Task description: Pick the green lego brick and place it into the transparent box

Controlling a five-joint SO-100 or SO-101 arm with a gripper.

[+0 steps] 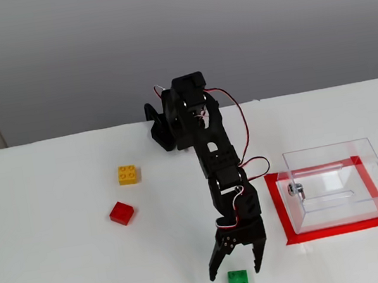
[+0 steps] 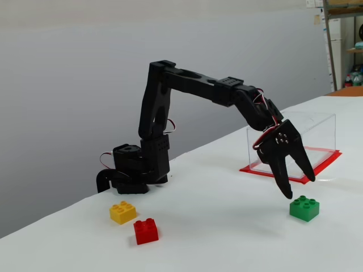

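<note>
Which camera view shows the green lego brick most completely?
The side-on fixed view: the green lego brick sits whole in the picture there, with its studs and side faces visible, below the open gripper. The high fixed view shows only its top, close to the bottom edge.

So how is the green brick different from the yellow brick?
The green brick is green and lies at the front of the table, just below the open gripper. The yellow brick is yellow and lies farther back, near the red brick, away from the gripper. Both look equal in size, with four studs on top.
</note>
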